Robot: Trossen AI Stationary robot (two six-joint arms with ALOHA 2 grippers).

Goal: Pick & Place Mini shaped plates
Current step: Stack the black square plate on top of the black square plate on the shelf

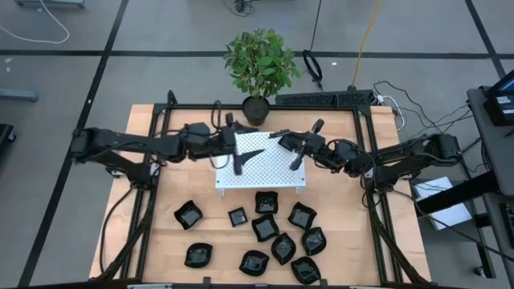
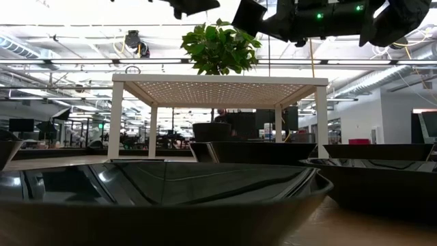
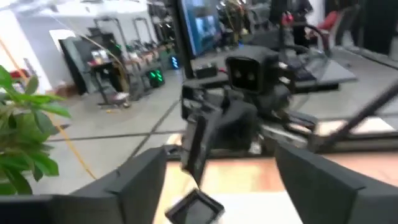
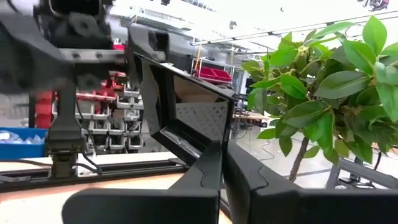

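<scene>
Above the white perforated platform [image 1: 273, 175], my right gripper [image 4: 221, 163] is shut on one glossy black square mini plate [image 4: 177, 115], which also shows in the low view [image 2: 249, 17]. My left gripper [image 3: 217, 171] faces it from the table's left. It is open, its fingers wide apart and just short of the plate, with nothing between them. Several more black mini plates [image 1: 265, 229] rest flat on the wooden table in front of the platform. My right gripper pinches the plate's rim at one edge [image 4: 208, 149] between its two fingers. The fingers come nearly level from the table's right and slant a little upward. The plate stands tilted on edge beyond the fingertips, lifted clear above the platform.
A potted plant [image 1: 259, 64] stands at the table's far edge, just behind the platform. The black frame rails [image 1: 152, 185] run along both sides of the table. In the low view, plates [image 2: 164, 198] fill the foreground in front of the platform's legs [image 2: 116, 119].
</scene>
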